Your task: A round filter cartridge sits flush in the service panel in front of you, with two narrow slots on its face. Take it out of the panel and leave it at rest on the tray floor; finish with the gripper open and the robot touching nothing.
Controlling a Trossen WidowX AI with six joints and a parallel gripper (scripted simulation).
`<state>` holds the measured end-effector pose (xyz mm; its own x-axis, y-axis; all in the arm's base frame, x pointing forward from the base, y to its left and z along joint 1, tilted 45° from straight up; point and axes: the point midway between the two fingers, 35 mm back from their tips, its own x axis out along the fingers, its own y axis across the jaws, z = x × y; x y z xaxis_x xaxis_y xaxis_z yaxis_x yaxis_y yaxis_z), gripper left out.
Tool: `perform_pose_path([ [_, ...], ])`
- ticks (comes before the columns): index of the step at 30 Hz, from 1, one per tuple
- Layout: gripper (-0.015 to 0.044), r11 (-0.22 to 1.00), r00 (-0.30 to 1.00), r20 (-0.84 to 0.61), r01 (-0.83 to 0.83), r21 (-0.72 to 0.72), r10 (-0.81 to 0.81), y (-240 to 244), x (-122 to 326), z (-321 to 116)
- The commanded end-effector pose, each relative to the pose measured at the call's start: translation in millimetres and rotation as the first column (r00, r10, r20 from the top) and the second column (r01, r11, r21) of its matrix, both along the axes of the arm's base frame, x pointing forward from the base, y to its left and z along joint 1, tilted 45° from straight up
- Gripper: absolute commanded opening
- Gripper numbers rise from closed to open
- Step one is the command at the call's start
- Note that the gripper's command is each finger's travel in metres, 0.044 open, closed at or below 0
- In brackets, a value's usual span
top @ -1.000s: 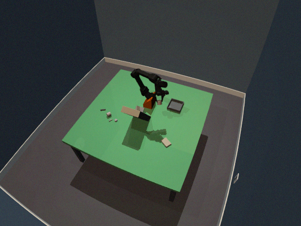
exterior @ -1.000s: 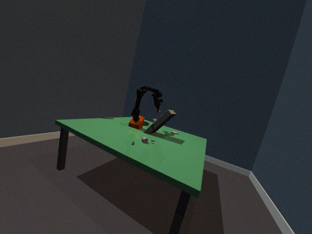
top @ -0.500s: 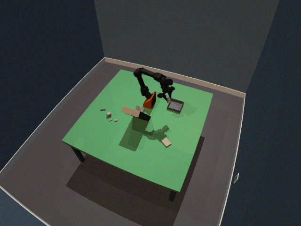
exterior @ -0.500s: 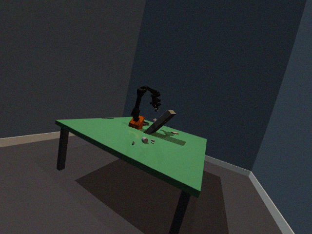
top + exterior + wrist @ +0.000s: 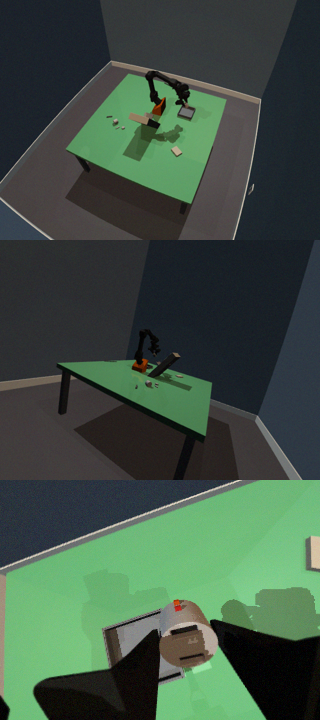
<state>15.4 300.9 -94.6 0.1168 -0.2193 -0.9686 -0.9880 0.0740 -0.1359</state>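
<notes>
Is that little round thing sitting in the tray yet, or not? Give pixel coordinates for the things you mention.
Not in yet: the gripper (image 5: pixel 186 104) (image 5: pixel 154 354) (image 5: pixel 183 629) is shut on the round cartridge (image 5: pixel 189 640), holding it above the tray (image 5: pixel 186 118) (image 5: pixel 107 647).

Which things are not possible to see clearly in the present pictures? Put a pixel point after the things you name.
- Tray floor (image 5: pixel 135 642), wrist view: partly hidden by one of the fingers and the filter cartridge (image 5: pixel 187 645).
- Service panel's face, top view: turned away beneath its upper edge (image 5: pixel 138 118).
- Pale block (image 5: pixel 314 553), wrist view: cut off by the right edge.
- Cartridge slots, exterior view: too small.
</notes>
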Motion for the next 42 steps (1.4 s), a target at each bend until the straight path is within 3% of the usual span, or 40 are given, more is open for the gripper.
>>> perform_pose_path([
  [1, 0.0, 0.998, 0.996, -0.061, -0.064, -0.008, 0.064, -14, -22, -16],
  [13, 0.0, 0.964, 0.933, -0.254, -0.265, -0.004, 0.255, -70, -85, -56],
  [33, 0.0, 0.964, 0.931, -0.258, -0.268, -0.005, 0.257, -124, -81, -111],
  [42, 0.0236, 0.962, 0.931, -0.256, -0.272, -0.011, 0.26, -122, -81, -109],
])
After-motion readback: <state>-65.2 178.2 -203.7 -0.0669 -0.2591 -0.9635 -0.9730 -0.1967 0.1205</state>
